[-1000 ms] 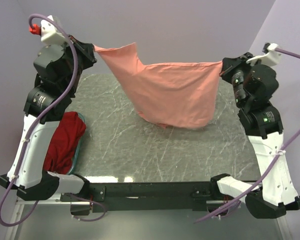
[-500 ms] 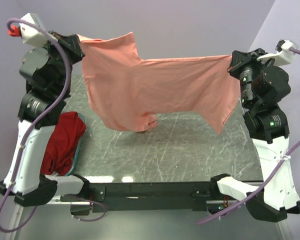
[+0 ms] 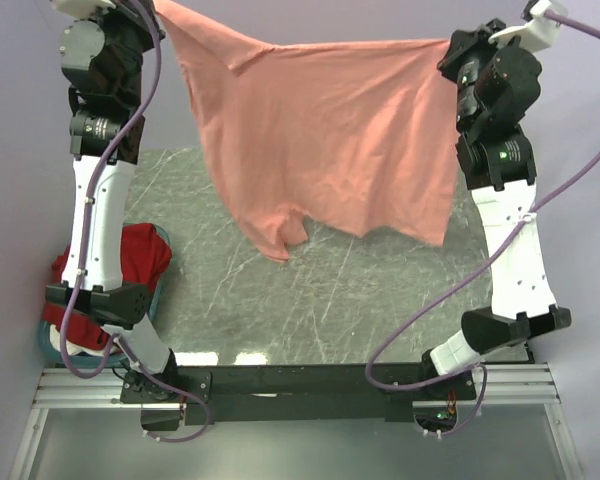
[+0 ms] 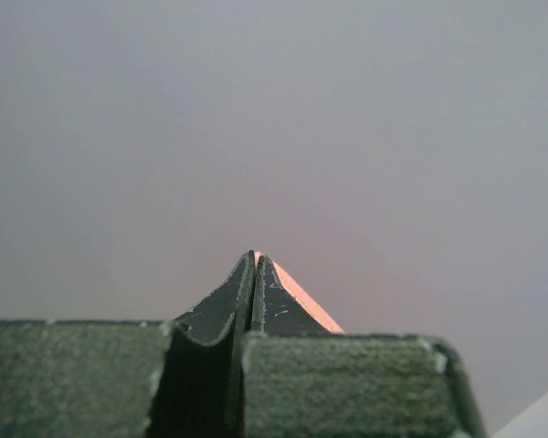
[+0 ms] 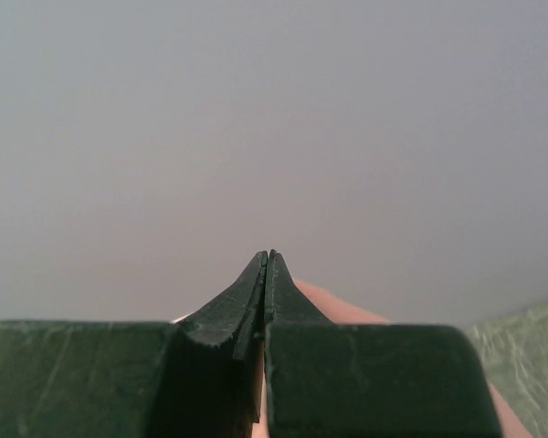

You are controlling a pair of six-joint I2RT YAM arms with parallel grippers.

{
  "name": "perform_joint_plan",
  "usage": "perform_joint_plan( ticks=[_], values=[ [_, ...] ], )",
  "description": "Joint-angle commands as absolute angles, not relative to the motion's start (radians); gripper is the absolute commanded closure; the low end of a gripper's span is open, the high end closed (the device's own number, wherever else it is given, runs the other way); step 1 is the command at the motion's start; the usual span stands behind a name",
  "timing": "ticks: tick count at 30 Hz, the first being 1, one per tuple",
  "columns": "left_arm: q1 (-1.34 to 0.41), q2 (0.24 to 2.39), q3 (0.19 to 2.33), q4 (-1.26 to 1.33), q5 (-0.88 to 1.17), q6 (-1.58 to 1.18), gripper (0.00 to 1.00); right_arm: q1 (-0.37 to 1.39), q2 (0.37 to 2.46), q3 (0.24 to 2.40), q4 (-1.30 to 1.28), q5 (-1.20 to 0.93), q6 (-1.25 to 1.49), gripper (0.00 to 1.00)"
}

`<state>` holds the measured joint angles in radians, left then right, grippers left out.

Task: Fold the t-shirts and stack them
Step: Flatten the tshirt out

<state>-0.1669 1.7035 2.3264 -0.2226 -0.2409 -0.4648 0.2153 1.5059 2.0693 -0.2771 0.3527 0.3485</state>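
Note:
The salmon-pink t-shirt (image 3: pixel 330 140) hangs spread out high above the table, stretched between both raised arms. My left gripper (image 3: pixel 162 8) is shut on its upper left corner, and a sliver of the pink t-shirt (image 4: pixel 301 297) shows beside my left gripper (image 4: pixel 257 258) in the left wrist view. My right gripper (image 3: pixel 448 47) is shut on the upper right corner, with the pink t-shirt (image 5: pixel 333 306) showing beside my right gripper (image 5: pixel 268 255) in the right wrist view. The shirt's lower edge dangles above the tabletop. The dark red t-shirt (image 3: pixel 130 265) lies crumpled at the left.
A teal basket (image 3: pixel 48 347) holds the dark red shirt at the table's left edge. The grey marbled tabletop (image 3: pixel 330 300) lies under the hanging shirt. A black rail (image 3: pixel 310 380) runs along the near edge between the arm bases.
Both arms have risen and the pink shirt has been lifted higher and pulled wider, from a sagging bundle to a spread sheet hanging off the table.

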Motion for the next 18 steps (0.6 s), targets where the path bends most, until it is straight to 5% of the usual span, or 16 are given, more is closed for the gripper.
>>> perform_joint_plan(
  ticks=[1, 8, 15, 17, 18],
  values=[
    [-0.135, 1.661, 2.405, -0.029, -0.111, -0.498, 0.99, 0.193, 1.508, 2.209, -0.176, 0.37, 0.305, 1.0],
    [-0.115, 1.478, 2.143, -0.008, -0.11, -0.531, 0.99, 0.189, 1.347, 1.917, -0.109, 0.38, 0.337, 1.0],
    [-0.115, 1.053, 1.415, -0.048, -0.087, -0.745, 0.99, 0.179, 0.967, 1.182, -0.063, 0.33, 0.537, 0.99],
    [-0.115, 0.947, 1.219, -0.099, -0.092, -0.805, 0.99, 0.179, 0.832, 0.926, -0.074, 0.302, 0.635, 0.91],
    [-0.117, 0.845, 1.034, -0.126, -0.094, -0.881, 0.99, 0.178, 0.792, 0.841, -0.078, 0.244, 0.668, 0.77]
  ],
)
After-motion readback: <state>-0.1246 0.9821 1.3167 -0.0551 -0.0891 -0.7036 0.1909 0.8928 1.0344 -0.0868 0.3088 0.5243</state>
